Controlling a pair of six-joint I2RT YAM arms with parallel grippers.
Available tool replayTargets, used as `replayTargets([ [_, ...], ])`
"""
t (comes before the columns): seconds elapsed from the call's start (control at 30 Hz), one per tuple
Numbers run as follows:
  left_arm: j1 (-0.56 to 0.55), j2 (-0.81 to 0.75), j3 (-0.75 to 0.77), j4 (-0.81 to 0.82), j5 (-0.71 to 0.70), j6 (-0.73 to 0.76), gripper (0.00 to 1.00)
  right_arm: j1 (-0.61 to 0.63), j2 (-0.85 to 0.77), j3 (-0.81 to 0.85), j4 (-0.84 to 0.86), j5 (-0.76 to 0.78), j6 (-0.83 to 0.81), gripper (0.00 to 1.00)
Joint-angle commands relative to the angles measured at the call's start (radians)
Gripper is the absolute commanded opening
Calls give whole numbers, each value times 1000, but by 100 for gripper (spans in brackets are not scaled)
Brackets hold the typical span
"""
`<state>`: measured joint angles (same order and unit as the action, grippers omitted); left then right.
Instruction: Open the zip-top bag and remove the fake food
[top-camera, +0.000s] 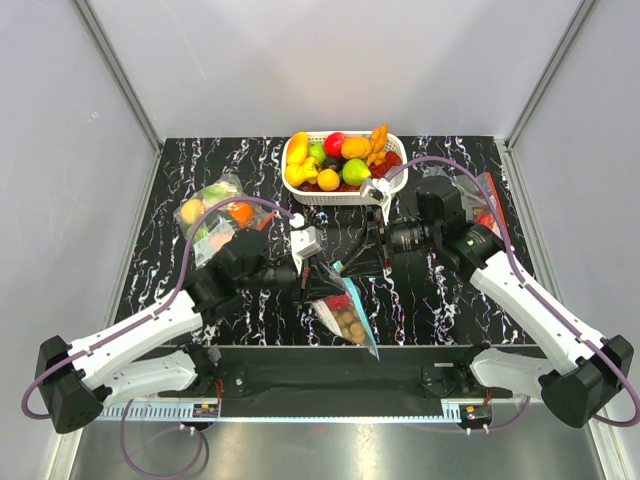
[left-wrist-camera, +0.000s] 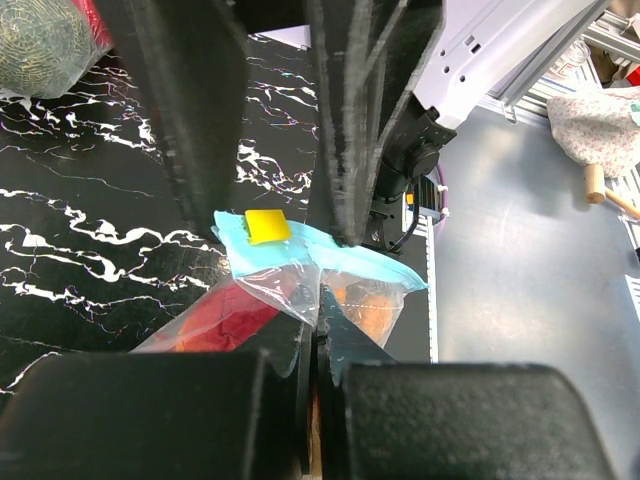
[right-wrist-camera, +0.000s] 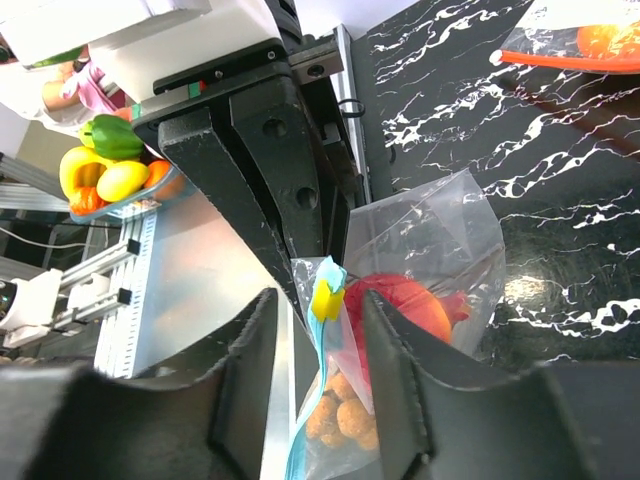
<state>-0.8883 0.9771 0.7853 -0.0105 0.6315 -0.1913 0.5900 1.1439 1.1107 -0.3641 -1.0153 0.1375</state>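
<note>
The zip-top bag (top-camera: 347, 318) hangs just above the table's near middle, clear, with a teal strip (left-wrist-camera: 350, 257) and a yellow slider (right-wrist-camera: 327, 299). My left gripper (left-wrist-camera: 318, 335) is shut on the bag's plastic just below the strip, also seen from above (top-camera: 318, 283). My right gripper (right-wrist-camera: 318, 305) is open, one finger on each side of the slider with a gap to both; from above it sits at the bag's top (top-camera: 352, 268). Inside the bag lies the fake food: a red fruit (right-wrist-camera: 402, 304) and tan-brown balls (right-wrist-camera: 340, 415).
A white basket (top-camera: 297, 192) of mixed fruits stands at the back middle. A clear bag of fruits (top-camera: 213, 210) lies at the back left. Another bag with an orange-red strip (top-camera: 490, 208) lies at the right, behind my right arm.
</note>
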Motion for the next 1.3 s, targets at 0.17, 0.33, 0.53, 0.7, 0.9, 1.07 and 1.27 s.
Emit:
replayTargets([
  [0.17, -5, -3, 23, 35, 4, 6, 0, 16, -33, -9, 40, -65, 2, 22],
  [0.33, -5, -2, 23, 30, -6, 6, 0, 18, -52, -22, 50, -55, -1, 5],
  [0.53, -5, 5, 32, 23, -23, 1, 56, 18, -55, -15, 24, -54, -29, 0],
  [0.7, -4, 17, 45, 21, -16, 12, 62, 18, -35, -6, -9, -49, -49, 0],
  [0.9, -3, 31, 63, 32, -9, 24, 62, 18, -19, 0, -27, -62, -65, 0],
  [1.07, -4, 60, 106, 17, -1, 46, 60, 18, -9, 1, -39, -66, -76, 0],
  [1.27, -5, 92, 111, -12, 45, 50, 43, 17, -15, 6, -47, -48, -85, 0],
])
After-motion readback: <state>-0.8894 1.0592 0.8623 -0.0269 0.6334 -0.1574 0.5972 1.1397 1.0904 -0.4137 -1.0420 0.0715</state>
